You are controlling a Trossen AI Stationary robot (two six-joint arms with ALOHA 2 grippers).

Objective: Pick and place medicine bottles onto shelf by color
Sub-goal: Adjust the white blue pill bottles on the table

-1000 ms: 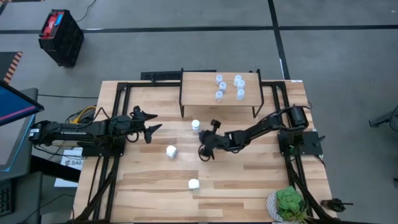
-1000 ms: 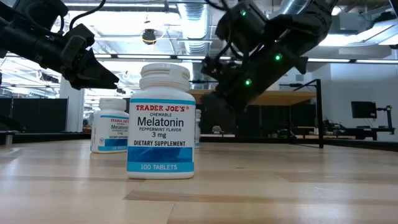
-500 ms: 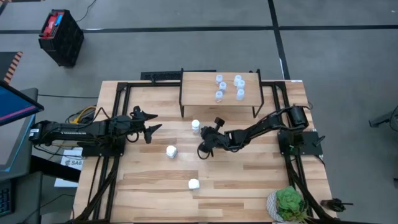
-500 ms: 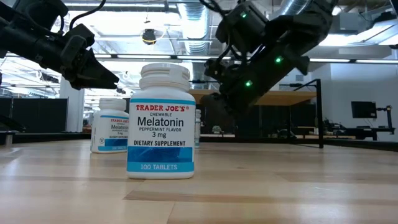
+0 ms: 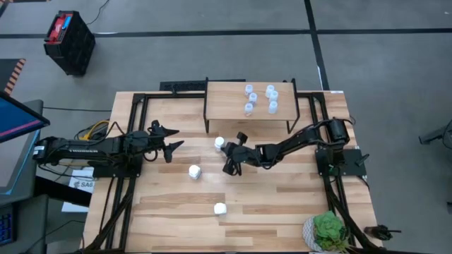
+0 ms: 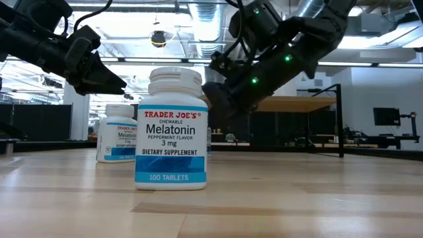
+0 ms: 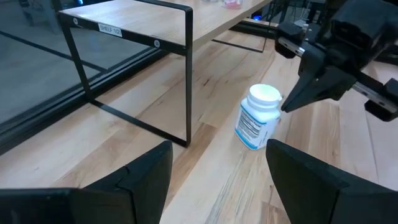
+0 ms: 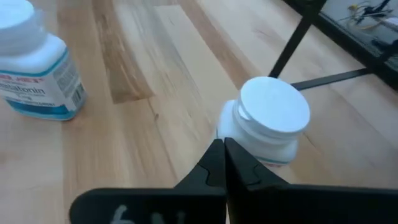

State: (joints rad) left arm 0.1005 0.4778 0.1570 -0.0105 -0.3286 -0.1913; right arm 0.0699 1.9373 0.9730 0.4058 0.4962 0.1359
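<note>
Three white medicine bottles stand upright on the table: one near the shelf (image 5: 219,143), one mid-table (image 5: 194,171), one nearer the front (image 5: 219,209). Several small pale-blue-topped bottles (image 5: 260,99) stand on the right part of the light-wood shelf (image 5: 229,102). My right gripper (image 5: 229,154) is shut, its tips right beside the bottle near the shelf (image 8: 272,121). My left gripper (image 5: 171,137) is open and empty at the table's left, looking at that same bottle (image 7: 258,117). My right gripper's shut fingertips (image 8: 217,155) stand high against the side of the white bottle near the shelf, coming from the table's right. I cannot tell whether they touch it. The bottle stands upright on the table.
The shelf's black metal legs (image 7: 188,74) stand just beyond the bottle. A green potted plant (image 5: 327,231) sits at the near right corner. In the low view the front bottle (image 6: 171,129) fills the middle, with another (image 6: 119,132) behind it.
My right gripper has moved slightly toward the table's left, shut beside the white bottle near the shelf.
</note>
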